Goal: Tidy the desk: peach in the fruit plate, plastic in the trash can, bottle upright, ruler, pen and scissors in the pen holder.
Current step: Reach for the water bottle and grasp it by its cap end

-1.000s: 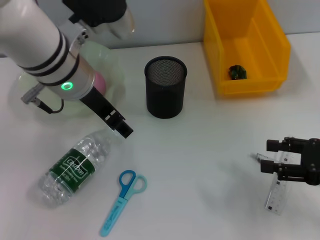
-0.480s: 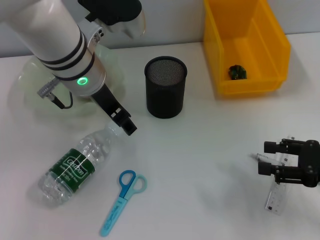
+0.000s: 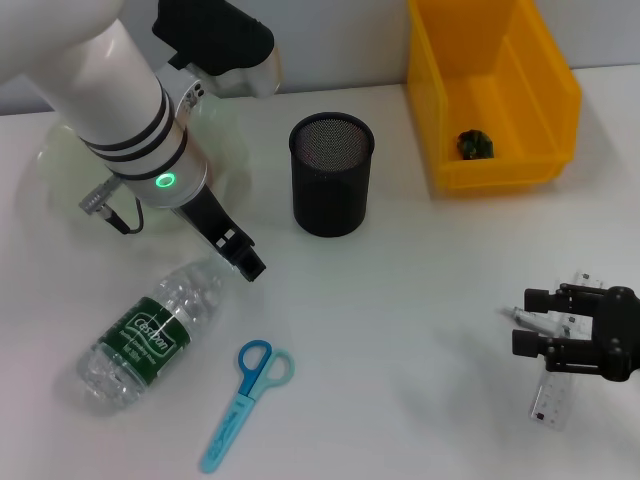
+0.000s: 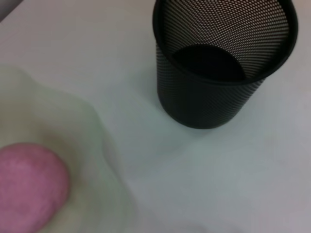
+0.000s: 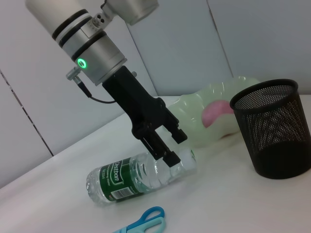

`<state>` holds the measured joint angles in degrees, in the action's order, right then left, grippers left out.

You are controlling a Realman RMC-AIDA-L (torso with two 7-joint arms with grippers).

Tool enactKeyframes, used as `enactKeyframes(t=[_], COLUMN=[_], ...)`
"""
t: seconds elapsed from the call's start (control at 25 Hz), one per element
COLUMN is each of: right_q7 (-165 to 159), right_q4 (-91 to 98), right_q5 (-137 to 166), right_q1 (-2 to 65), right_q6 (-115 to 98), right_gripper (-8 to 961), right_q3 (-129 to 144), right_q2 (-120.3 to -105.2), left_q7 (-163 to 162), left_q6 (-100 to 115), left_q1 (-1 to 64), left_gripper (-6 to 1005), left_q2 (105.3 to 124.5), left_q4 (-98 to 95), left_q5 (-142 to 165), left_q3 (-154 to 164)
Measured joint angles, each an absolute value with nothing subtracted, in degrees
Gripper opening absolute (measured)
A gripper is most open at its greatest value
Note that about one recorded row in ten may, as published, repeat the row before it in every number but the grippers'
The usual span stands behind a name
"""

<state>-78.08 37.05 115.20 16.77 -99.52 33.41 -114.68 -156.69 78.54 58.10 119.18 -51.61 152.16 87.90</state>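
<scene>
A clear bottle [image 3: 150, 335] with a green label lies on its side on the white desk, also seen in the right wrist view [image 5: 141, 174]. My left gripper [image 3: 245, 262] hangs open just over its cap end [image 5: 174, 147]. Blue scissors [image 3: 245, 400] lie flat near the bottle. The pink peach [image 4: 29, 187] rests in the pale green fruit plate [image 3: 50, 165]; my left arm hides it in the head view. The black mesh pen holder [image 3: 331, 172] stands empty. My right gripper [image 3: 524, 321] is open well above the pen [image 3: 513, 315] and the clear ruler [image 3: 552, 392]. Dark green plastic [image 3: 475, 144] lies in the yellow trash can [image 3: 430, 120].
My bulky white left arm [image 3: 110, 90] reaches over the plate and the desk's far left. The trash can stands at the far right, with the pen holder to its left. The desk's front edge is just beyond the scissors and the ruler.
My left arm has stayed over the plate, its gripper sinking a little near the bottle's cap. My right gripper has crept slightly left and toward the front edge, over the pen.
</scene>
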Motion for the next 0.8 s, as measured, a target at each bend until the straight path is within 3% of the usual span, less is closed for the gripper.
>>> enactKeyframes(t=[0.8], right_q7=[-78.04], right_q4=[36.31], right_q5=[115.33], right_q1=[16.73], right_q6=[-98.96], right_gripper=[742], right_q3=[33.39], right_q2=[-115.17], left_q7=[-155.87], left_q6=[74.28], left_q1=[57.88], left_gripper=[786], left_q2=[119.18], left_q4=[-46.00], left_q5=[152.39], left_q3=[89.52])
